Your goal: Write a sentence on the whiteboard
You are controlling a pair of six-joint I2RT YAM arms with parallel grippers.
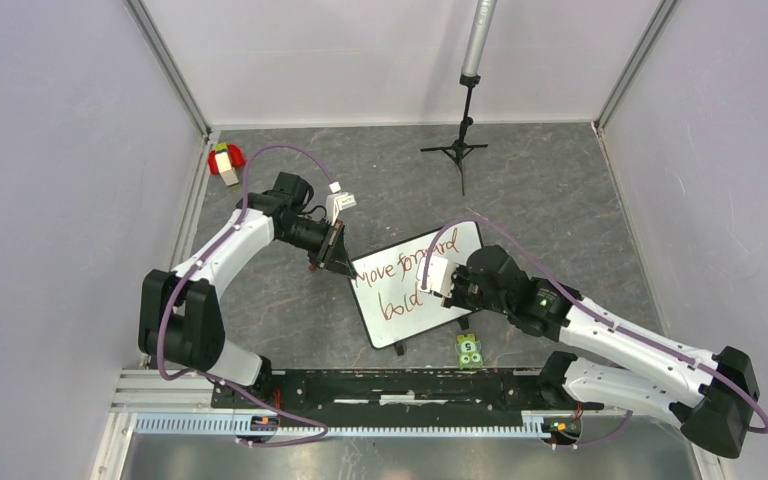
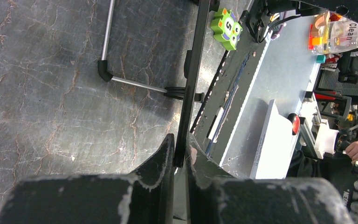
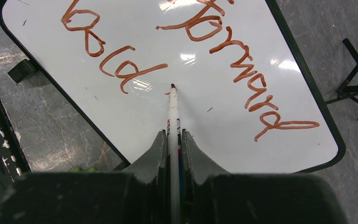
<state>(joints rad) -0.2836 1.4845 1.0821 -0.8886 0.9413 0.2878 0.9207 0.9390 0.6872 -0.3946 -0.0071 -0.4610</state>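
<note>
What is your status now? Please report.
Left tool shut on whiteboard rim. Right tool shut on marker, tip at board beside "bold". Sentence reads "Move forward bold". Green toy block near board.

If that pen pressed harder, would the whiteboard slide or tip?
Probably slide rather than tip: the whiteboard is propped up on a metal stand, yet looks thin and light. The left gripper is pinching its rim, likely to steady it. It seems stiff, propped at a slant beneath the pen in the right gripper.
</note>
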